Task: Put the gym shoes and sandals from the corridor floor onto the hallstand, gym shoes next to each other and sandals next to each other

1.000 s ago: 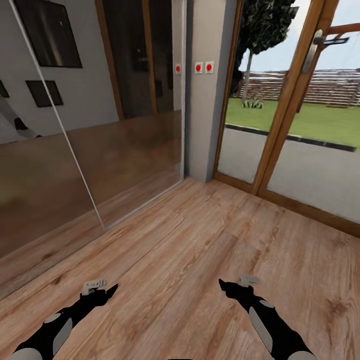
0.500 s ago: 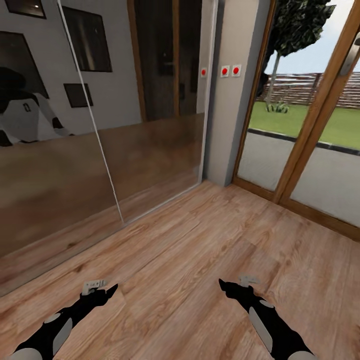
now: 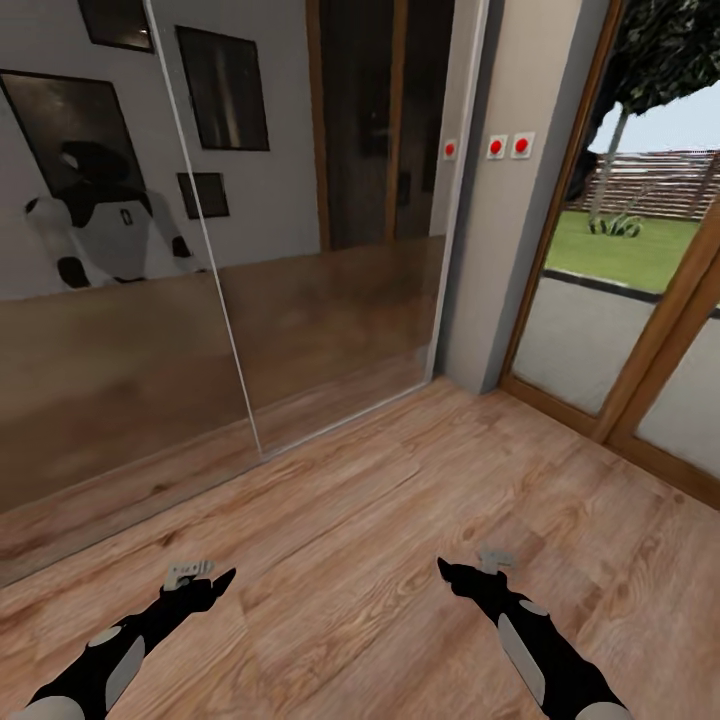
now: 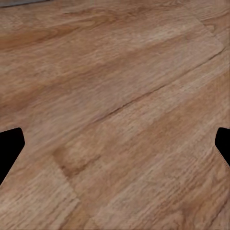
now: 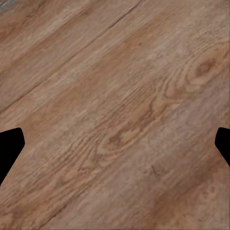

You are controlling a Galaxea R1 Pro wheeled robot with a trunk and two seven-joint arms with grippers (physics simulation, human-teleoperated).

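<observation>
The gym shoes, the sandals and the hallstand are out of view. The corridor floor [image 3: 400, 520] of light brown wood planks stretches ahead of me. My left gripper [image 3: 205, 575] hangs low over it at the near left, open and empty. At the near right my right gripper [image 3: 470, 567] is open and empty too. In the left wrist view the left gripper [image 4: 115, 148] has its fingertips [image 4: 9, 148] wide apart over bare planks. The right wrist view shows the same for the right gripper [image 5: 115, 148] and its fingertips [image 5: 9, 148].
A mirrored sliding wardrobe door [image 3: 200, 300] runs along the left and reflects my white body [image 3: 110, 235]. A grey wall pillar [image 3: 525, 200] with red switches [image 3: 508, 146] stands ahead. Wood-framed glass doors [image 3: 640, 340] to a garden close off the right.
The whole picture has shifted to the right, so the camera has turned left. My reflection has come into the mirror. Both arms hold the same pose.
</observation>
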